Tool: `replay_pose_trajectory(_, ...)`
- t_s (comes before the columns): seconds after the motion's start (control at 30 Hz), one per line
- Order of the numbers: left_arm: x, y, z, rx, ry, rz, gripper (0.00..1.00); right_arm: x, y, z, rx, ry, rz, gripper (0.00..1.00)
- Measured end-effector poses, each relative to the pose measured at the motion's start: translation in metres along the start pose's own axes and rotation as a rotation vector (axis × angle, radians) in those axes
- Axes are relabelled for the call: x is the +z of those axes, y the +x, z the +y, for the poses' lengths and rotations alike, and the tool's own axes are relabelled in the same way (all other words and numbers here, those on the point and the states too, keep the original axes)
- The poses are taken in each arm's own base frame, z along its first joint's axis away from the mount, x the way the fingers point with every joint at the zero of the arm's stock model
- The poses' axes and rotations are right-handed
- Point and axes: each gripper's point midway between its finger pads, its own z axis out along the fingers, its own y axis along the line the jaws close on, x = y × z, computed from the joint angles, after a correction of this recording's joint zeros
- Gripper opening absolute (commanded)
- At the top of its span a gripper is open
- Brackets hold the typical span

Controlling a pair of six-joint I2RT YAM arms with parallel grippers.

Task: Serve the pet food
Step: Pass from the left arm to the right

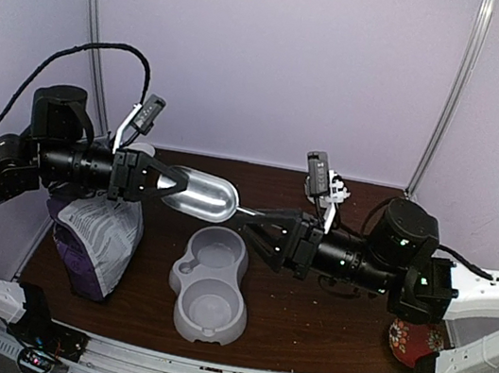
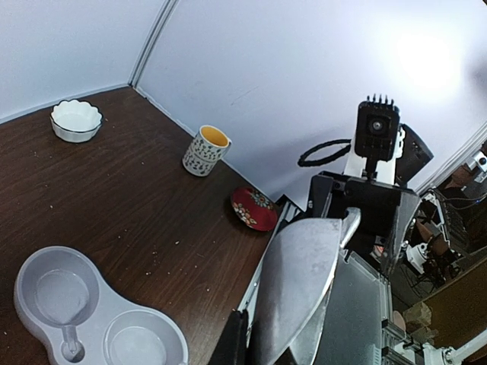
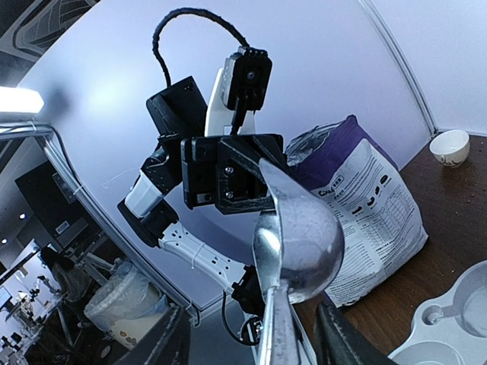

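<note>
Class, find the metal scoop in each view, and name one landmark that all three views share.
Top external: scoop, centre, slightly left.
Left wrist: scoop, bottom, right of centre.
Right wrist: scoop, lower centre.
Shared landmark: grey double bowl.

We see a purple food bag printed in white and grey, a plain grey double bowl, a shiny silver scoop, a dark brown wood-grain table, a red dish (flowery pattern), and a white patterned cup, yellow inside.
</note>
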Motion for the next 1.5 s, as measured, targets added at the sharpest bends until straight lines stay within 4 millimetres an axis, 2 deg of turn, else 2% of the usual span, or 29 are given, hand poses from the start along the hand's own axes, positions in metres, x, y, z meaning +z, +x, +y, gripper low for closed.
replay_pose_trajectory(0.17, 0.000, 0.004, 0.002, -0.003, -0.003, 0.005, 0.00, 0.005, 0.006, 0.000, 0.011, -0.010, 0.023, 0.47)
replay_pose_trajectory(0.47, 0.000, 0.009, 0.003, -0.007, 0.004, 0.015, 0.00, 0.005, 0.003, 0.002, 0.016, -0.019, 0.013, 0.40)
replay_pose_trajectory(0.6, 0.000, 0.009, 0.002, -0.005, 0.010, 0.014, 0.00, 0.005, 0.003, 0.002, 0.017, -0.019, 0.013, 0.30)
replay_pose_trajectory(0.77, 0.000, 0.008, 0.001, -0.003, 0.014, 0.011, 0.00, 0.007, 0.004, 0.001, 0.021, -0.015, 0.015, 0.24)
replay_pose_trajectory(1.3, 0.000, 0.011, 0.005, 0.018, -0.009, 0.023, 0.00, 0.009, 0.009, -0.005, 0.024, 0.002, 0.034, 0.21)
replay_pose_trajectory(1.5, 0.000, 0.013, 0.008, 0.036, -0.020, 0.031, 0.00, 0.009, 0.012, -0.008, 0.025, 0.014, 0.047, 0.16)
